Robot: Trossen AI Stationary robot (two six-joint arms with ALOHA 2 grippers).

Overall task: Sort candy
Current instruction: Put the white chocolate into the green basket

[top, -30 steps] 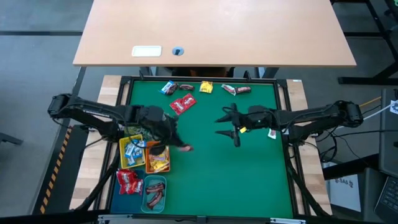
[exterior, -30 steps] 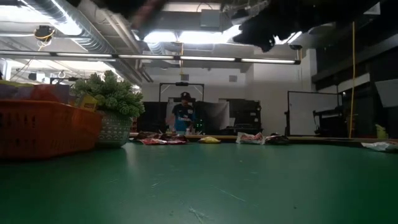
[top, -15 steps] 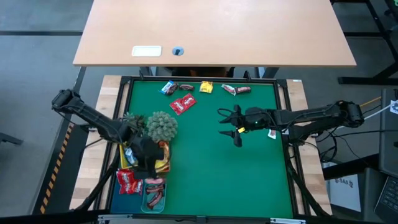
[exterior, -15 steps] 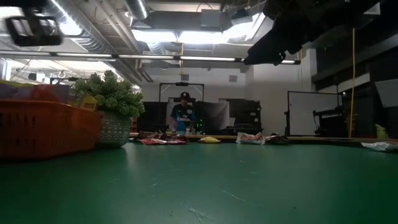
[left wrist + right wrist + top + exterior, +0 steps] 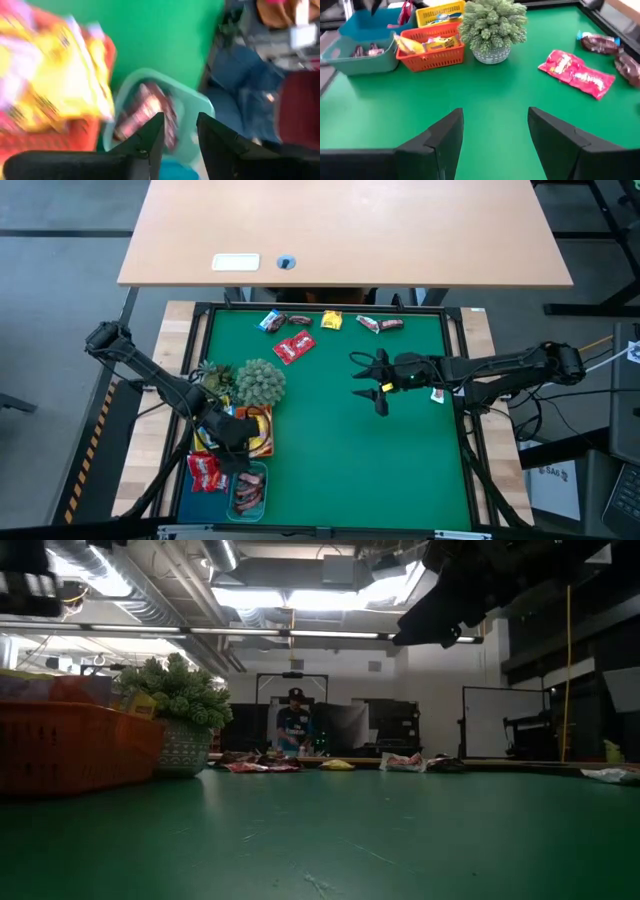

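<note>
**Green surface, trays filling along one edge**

The green surface (image 5: 330,420) sits below a bare wooden desk (image 5: 345,230), and most of its middle lies open. Along its left edge stand the small trays: yellow (image 5: 439,12), orange (image 5: 262,442), blue (image 5: 365,22) and teal (image 5: 250,492), with a spiky plant ball (image 5: 260,383) just beside them. Unsorted candy (image 5: 294,348) lies in a loose row near the far edge, red packets, a yellow square (image 5: 331,321), dark bars (image 5: 392,324) and a blue-white wrapper (image 5: 269,321).

The left gripper (image 5: 177,131) hovers over the teal tray, which holds dark brown bars (image 5: 150,112); its fingers stand slightly apart with nothing between them. That reads as the end of a drop, a piece just delivered (a judgement, not something seen). The right gripper (image 5: 372,380) hangs over the right half of the surface, spread wide and empty, facing the trays.

The next move likely calls for one arm to reach the far row, straddle a single sweet without nudging its neighbours, and carry it to the tray of matching kind.

No brand or lettering on any wrapper can be read; print shows only as blurred patches.
</note>
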